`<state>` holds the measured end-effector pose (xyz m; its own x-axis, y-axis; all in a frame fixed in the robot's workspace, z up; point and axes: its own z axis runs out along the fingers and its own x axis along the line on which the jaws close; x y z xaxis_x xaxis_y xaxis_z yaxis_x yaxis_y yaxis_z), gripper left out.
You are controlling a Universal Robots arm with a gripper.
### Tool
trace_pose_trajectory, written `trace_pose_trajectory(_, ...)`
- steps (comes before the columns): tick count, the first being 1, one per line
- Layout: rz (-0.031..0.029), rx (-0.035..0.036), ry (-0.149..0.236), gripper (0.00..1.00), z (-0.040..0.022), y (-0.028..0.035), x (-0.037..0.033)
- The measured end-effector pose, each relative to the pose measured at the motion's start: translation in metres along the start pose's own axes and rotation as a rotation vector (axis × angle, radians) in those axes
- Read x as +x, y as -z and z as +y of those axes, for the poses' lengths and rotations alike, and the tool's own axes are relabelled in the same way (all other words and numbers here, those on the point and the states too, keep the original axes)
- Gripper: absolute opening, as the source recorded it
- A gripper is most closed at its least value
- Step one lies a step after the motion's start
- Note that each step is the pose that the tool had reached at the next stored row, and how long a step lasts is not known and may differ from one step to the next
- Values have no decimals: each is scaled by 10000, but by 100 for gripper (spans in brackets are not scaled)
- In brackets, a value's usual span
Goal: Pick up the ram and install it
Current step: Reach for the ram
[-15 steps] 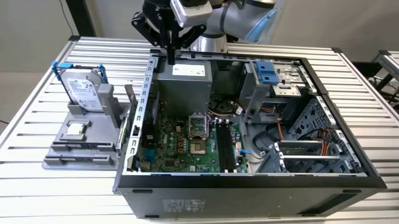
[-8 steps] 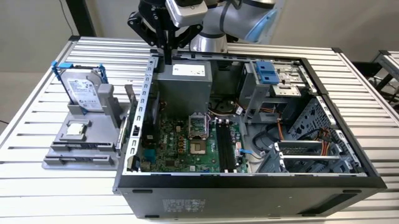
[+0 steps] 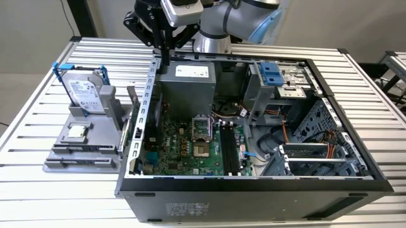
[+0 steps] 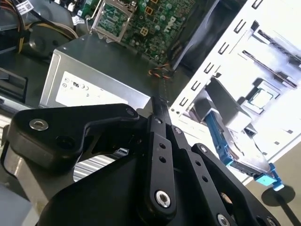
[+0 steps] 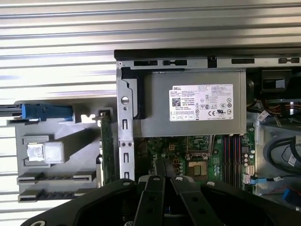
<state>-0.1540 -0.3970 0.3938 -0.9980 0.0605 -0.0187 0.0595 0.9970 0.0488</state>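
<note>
Ram point(image 5: 107, 146): stood on its long edge in the gray holder point(image 3: 70, 159), outside the case point(image 3: 254, 190) and just beside its perforated side wall. Nothing was gripping it.
Hard drive point(image 3: 82, 90): upright in its blue frame at the holder's far end, toward the exterior view's left.
Processor chip point(image 3: 78, 131): lay flat in the holder's square pocket, nearer the camera than the drive.
Gripper point(image 3: 164, 66): hung high over the case's far corner, well apart from the ram. Its fingers were pressed together on nothing. Honestly couldn't tell if the tips were over the wall or just inside it.
Power supply point(image 3: 187, 88): gray box, label up, under the gripper.
Motherboard point(image 3: 184, 147): green, flat on the case floor.
Memory slots point(image 3: 232, 149): black, side by side, toward the board's edge on the exterior view's right.
</note>
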Motion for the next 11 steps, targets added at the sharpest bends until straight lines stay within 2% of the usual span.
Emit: trace_pose_trajectory(11, 4, -1, 66, 0, 28, 2, 174)
